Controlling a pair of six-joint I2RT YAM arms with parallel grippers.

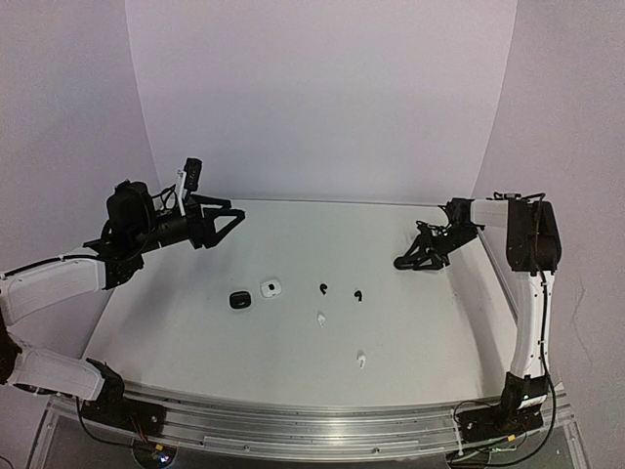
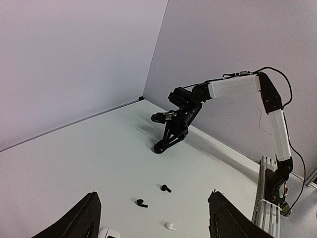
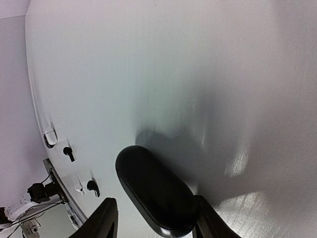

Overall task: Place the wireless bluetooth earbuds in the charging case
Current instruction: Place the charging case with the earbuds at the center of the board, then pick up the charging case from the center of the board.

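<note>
The right gripper is down at the tabletop, close to the right edge and toward the far right corner. Its jaws are apart and straddle a closed black case that lies flat on the surface. In the right wrist view one finger stands clear of the case, with bare tabletop between them. The other finger sits tight beside the case's rim, and whether it touches cannot be told.

The left gripper hangs in the air over the far left part of the tabletop and points toward the middle. Its jaws are wide apart with nothing between them.

Four earbuds lie loose on the bare surface in the middle of the tabletop. The left black earbud and the right black earbud lie near each other in a row that runs along the table's width. The far white earbud lies just on the near side of the left black one. The near white earbud lies closer still to the near edge, in line with the right black one. All four are apart from one another and well apart from both grippers.

To the left of the earbuds are two more cases just beside each other: a white case and, on its left, a second black case. Both are too small to tell what they hold.
</note>
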